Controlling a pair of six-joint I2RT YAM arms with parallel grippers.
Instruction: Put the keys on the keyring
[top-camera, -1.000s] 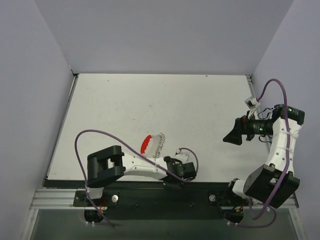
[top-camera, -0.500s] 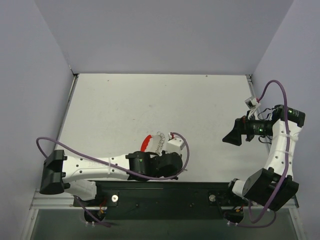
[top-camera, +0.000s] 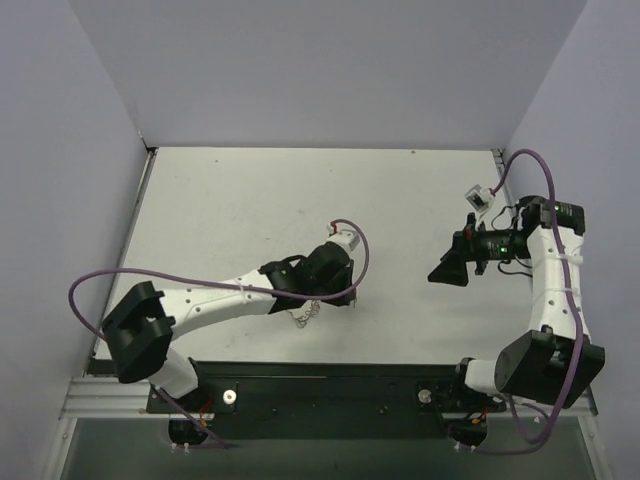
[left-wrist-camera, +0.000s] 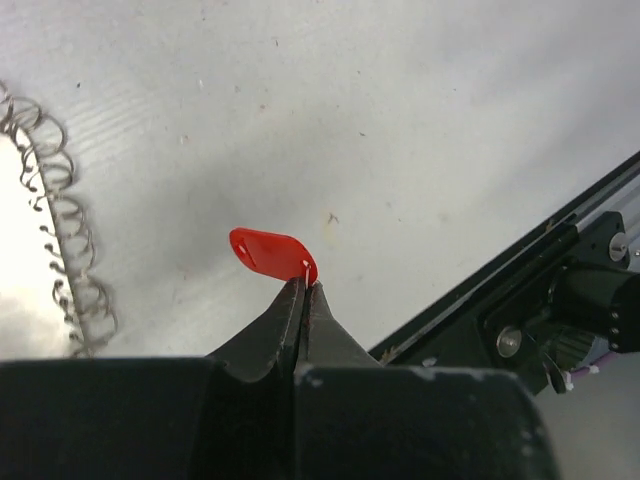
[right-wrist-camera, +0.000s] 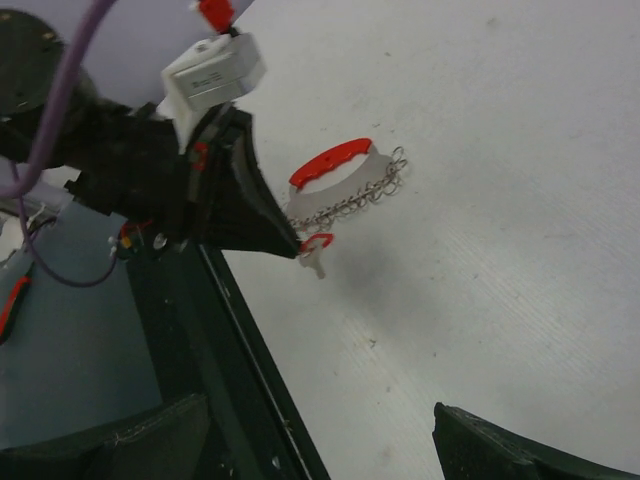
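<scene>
My left gripper (left-wrist-camera: 303, 285) is shut on a small red tab (left-wrist-camera: 270, 254) pinched at its very tips. In the right wrist view that red tab (right-wrist-camera: 316, 243) hangs from the left gripper (right-wrist-camera: 300, 243) with a pale stub below it. A lacy silver chain lies just behind it, along the red arc of the keyring (right-wrist-camera: 330, 162). From above, only the chain peeks out under the left gripper (top-camera: 332, 298); the rest of the keyring is hidden there. My right gripper (top-camera: 438, 276) is open and holds nothing, well to the right, facing it.
The black rail (top-camera: 320, 375) along the table's near edge runs close to the left gripper's tips, and shows as the rail (left-wrist-camera: 520, 300) at the right of the left wrist view. A purple cable (top-camera: 355, 250) loops over the left wrist. Grey walls enclose the table.
The left arm has unfolded from the near edge and swung out, its shut gripper now over the keyring. The right gripper has shifted a little left, toward the middle.
</scene>
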